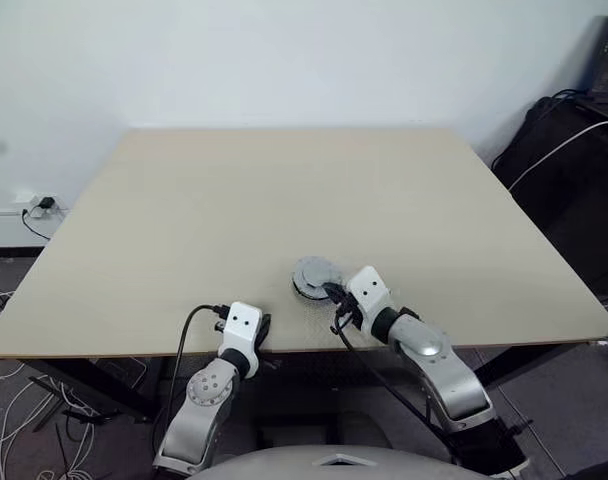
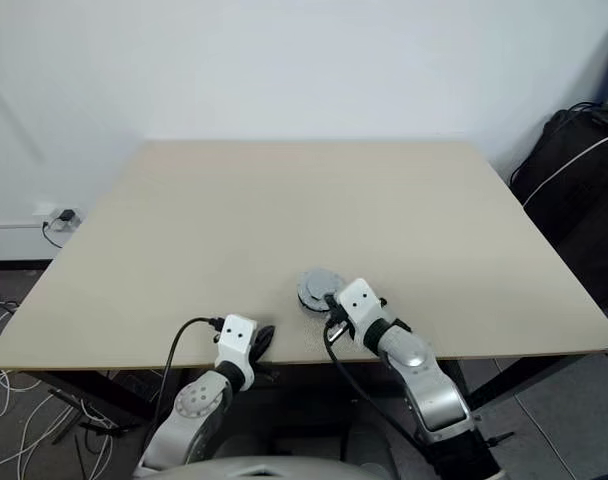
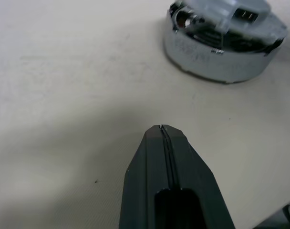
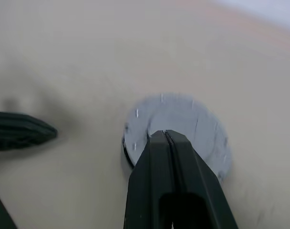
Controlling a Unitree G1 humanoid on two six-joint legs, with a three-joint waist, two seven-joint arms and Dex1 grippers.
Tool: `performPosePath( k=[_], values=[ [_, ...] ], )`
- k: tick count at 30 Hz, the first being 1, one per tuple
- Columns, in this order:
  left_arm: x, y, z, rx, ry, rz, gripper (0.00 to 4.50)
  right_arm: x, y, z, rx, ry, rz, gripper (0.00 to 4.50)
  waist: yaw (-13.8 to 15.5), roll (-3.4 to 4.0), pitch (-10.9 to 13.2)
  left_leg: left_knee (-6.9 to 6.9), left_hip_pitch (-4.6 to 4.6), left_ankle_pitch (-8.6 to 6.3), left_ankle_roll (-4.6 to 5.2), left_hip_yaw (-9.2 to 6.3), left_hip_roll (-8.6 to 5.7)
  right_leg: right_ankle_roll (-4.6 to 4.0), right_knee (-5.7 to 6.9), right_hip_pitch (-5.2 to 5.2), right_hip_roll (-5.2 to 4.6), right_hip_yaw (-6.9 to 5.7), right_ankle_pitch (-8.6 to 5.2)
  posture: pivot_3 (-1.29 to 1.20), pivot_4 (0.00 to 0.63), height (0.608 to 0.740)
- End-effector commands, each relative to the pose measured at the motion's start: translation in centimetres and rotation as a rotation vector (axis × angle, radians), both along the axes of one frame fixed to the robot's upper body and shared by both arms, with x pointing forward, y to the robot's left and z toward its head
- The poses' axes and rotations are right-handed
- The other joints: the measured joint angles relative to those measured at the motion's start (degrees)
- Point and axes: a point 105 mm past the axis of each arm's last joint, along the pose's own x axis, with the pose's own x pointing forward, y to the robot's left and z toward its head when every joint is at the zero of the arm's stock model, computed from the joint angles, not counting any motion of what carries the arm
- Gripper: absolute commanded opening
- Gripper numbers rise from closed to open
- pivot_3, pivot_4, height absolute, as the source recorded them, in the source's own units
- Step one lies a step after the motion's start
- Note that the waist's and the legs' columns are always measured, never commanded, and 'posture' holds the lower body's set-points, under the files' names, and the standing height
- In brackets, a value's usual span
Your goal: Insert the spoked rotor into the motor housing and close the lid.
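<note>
Two jaws are shut and hold nothing. Lid (image 4: 176, 131) sits on the housing (image 3: 221, 57) near the counter (image 1: 284, 200) front edge. Right gripper (image 4: 165, 136) is just over it; press flat on its middle.

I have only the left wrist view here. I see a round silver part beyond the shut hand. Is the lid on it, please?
Observer: Yes. In the right wrist view the lid lies flat on top, smooth face up.
Operator: Where is the right hand?
Observer: The right hand is shut, its tip over the lid's near edge; whether it touches, I cannot tell.
Operator: And where on the table?
Observer: Near the table front edge, to the right of the left hand.
</note>
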Motion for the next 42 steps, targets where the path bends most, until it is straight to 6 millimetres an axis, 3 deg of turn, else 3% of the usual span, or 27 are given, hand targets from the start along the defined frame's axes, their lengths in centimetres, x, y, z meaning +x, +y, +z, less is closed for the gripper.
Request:
performPosePath(
  k=[1,9,12,22,33,42],
  values=[
    [0.6,-0.4,1.1,-0.011,-0.046,-0.016,0.0,1.0,-0.8,0.7,0.016,-0.053,0.005,0.9,0.01,-0.05,0.03,0.0,0.01,0.0,0.0,0.0,0.0,0.0,0.0,0.01,0.0,0.0,0.0,0.0,0.0,0.74],
    [0.6,0.0,1.1,-0.009,-0.048,0.003,0.0,1.3,-0.4,0.4,0.05,-0.011,0.067,3.64,0.2,-0.08,0.08,0.0,-0.01,0.0,0.0,-0.01,0.0,-0.01,-0.01,0.01,0.0,0.0,0.0,0.0,0.0,0.74],
    [0.5,0.1,1.1,-0.009,-0.047,0.012,0.0,1.3,-0.3,0.3,0.063,0.009,0.072,4.48,0.3,-0.09,0.09,0.0,-0.01,0.0,0.0,-0.01,0.0,-0.01,-0.01,0.01,0.0,0.0,0.0,0.0,0.0,0.74],
    [0.6,0.1,1.1,-0.011,-0.045,0.015,0.0,2.7,-0.1,0.0,0.172,0.114,-0.009,4.48,0.28,-0.09,0.1,0.0,-0.01,0.0,0.0,-0.02,0.02,-0.01,0.01,0.0,0.0,-0.01,0.01,0.0,0.0,0.74],
    [0.6,0.2,1.0,-0.012,-0.045,0.021,0.0,5.3,1.3,-0.2,0.12,0.164,-0.077,4.48,0.3,-0.06,0.1,0.0,-0.05,0.0,0.0,-0.01,-0.01,-0.03,0.01,-0.02,-0.01,0.0,0.02,0.0,0.0,0.74],
    [0.6,0.3,1.0,-0.014,-0.048,0.034,0.0,5.5,2.0,-2.5,0.059,0.255,-0.064,4.48,0.13,-0.05,0.1,0.0,-0.04,0.0,0.0,-0.01,-0.01,-0.03,0.01,-0.01,0.0,0.0,0.02,0.0,0.0,0.74]
  ],
)
